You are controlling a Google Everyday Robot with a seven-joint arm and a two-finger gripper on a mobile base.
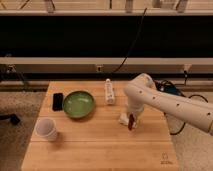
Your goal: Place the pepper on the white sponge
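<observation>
A: Counts?
B: One pepper (131, 123), one white sponge (123, 119), one green bowl (78, 104), one cup (45, 128).
A: And the gripper (131, 120)?
B: Pinching pepper upright, at sponge's right side. Bare table (100, 146) toward front edge.

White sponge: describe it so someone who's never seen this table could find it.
On the wooden table, look right of the green bowl, by the arm's tool. The white sponge is the small flat pad beside the dark-red pepper, unlike the long white bottle behind it.

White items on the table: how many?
3: cup front-left, bottle back centre, sponge right of centre, beside the gripper holding the pepper. The arm may hide more.
</observation>
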